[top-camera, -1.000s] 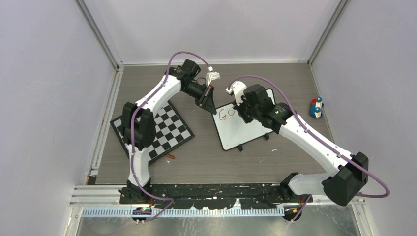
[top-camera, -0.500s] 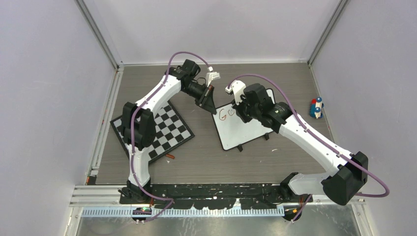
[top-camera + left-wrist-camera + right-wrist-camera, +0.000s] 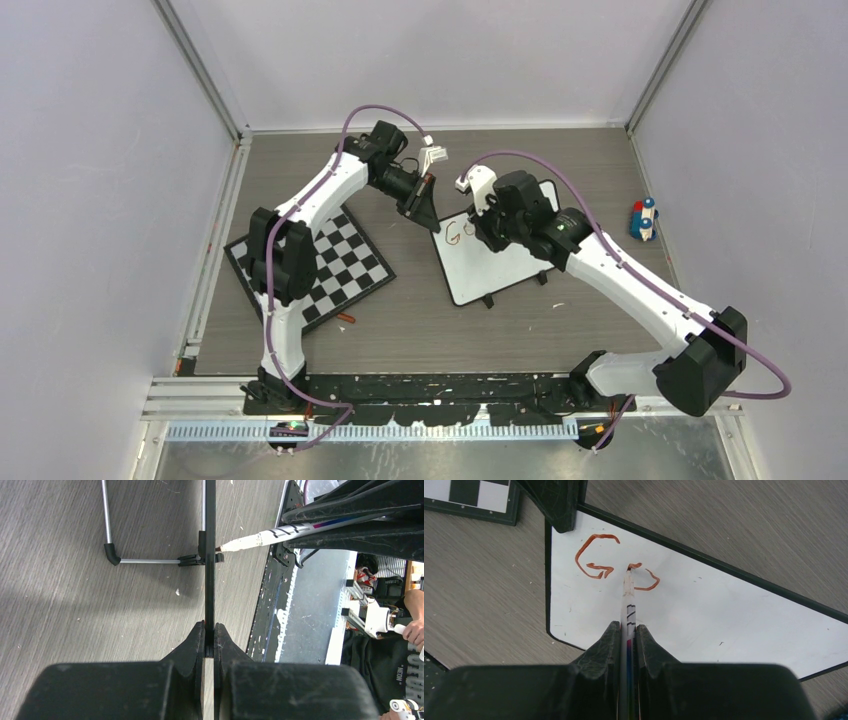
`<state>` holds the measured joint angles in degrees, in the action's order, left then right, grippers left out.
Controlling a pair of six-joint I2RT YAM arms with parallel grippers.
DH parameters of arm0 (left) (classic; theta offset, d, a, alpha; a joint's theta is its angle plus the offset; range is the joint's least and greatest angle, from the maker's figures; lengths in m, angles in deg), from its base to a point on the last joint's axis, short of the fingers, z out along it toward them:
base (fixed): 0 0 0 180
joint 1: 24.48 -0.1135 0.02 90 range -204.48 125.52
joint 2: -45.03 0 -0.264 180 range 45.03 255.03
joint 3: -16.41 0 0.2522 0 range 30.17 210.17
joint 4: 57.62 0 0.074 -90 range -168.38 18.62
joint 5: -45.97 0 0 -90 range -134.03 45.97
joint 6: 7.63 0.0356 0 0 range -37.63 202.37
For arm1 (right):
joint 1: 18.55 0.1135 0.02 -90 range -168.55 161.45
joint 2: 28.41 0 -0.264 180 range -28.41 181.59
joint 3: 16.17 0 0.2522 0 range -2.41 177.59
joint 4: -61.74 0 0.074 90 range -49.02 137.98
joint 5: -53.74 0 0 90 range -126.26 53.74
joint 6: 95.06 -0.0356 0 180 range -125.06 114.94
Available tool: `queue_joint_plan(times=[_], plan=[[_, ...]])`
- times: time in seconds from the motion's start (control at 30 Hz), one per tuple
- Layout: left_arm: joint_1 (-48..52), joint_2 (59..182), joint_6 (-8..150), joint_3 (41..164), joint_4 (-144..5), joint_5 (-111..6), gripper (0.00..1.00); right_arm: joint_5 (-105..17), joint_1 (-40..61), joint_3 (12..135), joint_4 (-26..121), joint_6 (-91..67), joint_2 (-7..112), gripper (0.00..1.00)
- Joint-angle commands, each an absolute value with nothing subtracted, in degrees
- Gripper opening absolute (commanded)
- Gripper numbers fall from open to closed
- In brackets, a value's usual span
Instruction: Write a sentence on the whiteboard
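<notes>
Small white rectangular whiteboard (image 3: 490,270), thin black frame, sits mid-table on the grey wood-grain tabletop (image 3: 560,330). A black-and-white checkerboard (image 3: 345,265) lies well off its left side.

- Left gripper (image 3: 210,630): jaws pressed onto the whiteboard's frame at the upper-left corner, pinching it edge-on.
- Right gripper (image 3: 626,630): over the whiteboard's upper-left area, jaws pinched on a slim white marker (image 3: 629,600) with its tip touching the white surface.
- Red-brown sentence (image 3: 599,571): a finished "G" near the upper-left corner. Just right of it is a partly closed loop, likely an "o" in progress.

Judgement: early stage. One letter is done and a second is under the tip. The rest of the whiteboard is bare, so nearly the whole sentence remains.
</notes>
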<state>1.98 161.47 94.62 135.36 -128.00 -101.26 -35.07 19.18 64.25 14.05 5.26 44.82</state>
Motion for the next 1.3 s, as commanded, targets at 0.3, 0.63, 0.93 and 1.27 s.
queue_joint_plan(times=[0.3,0.63,0.93,1.27], plan=[[2.6,161.0,95.5,135.5,-130.5,-101.6,0.0,-37.1,13.7,65.4,14.3,0.8,39.5,0.0],[2.6,161.0,95.1,135.6,-130.1,-101.4,0.0,-32.2,13.7,64.6,12.7,1.5,40.5,0.0],[2.6,161.6,94.9,136.4,-130.3,-101.4,0.0,-29.3,13.8,65.1,12.8,1.4,42.1,0.0],[2.6,161.7,95.1,136.3,-130.3,-101.5,0.0,-30.4,13.8,65.3,13.9,0.9,43.2,0.0]])
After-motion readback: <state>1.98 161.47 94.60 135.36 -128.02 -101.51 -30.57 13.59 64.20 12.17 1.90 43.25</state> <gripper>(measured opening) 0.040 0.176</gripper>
